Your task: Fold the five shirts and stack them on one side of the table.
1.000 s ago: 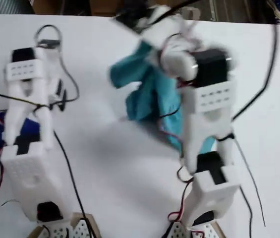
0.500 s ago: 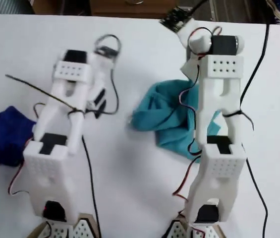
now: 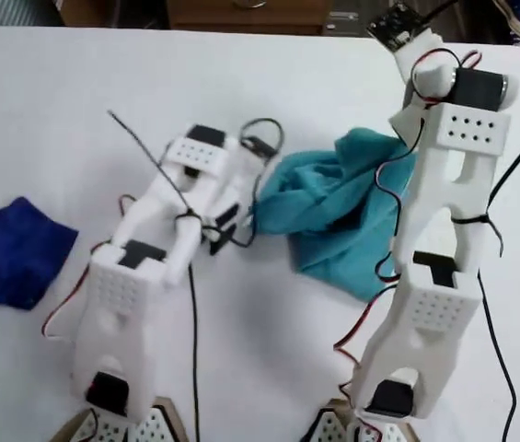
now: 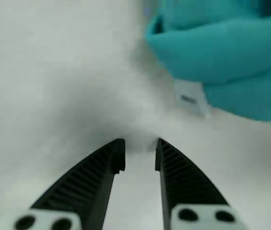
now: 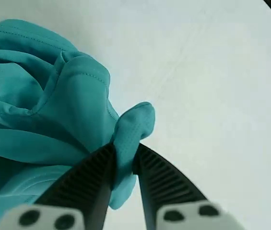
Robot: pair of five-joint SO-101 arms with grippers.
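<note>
Clamped on a fold of the crumpled teal shirt (image 5: pixel 53 96) by the right gripper (image 5: pixel 124 151).
Heaped right of centre on the white table (image 3: pixel 241 83); flanked just left by the left gripper (image 4: pixel 139 143), parted and empty; blue shirt (image 3: pixel 11 258) at far left edge.

A white table (image 3: pixel 195 83) carries 1 teal shirt (image 3: pixel 333 203) and 1 blue shirt (image 3: pixel 16 253).

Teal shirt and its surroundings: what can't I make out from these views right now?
High view: the teal shirt lies partly under the right arm; its outline there is hidden.
High view: the blue shirt is cut off by the left edge.
Left wrist view: the white tag on the teal shirt is blurred, print unreadable.
Right wrist view: cloth bunched in the right pincer hides how much it holds.
</note>
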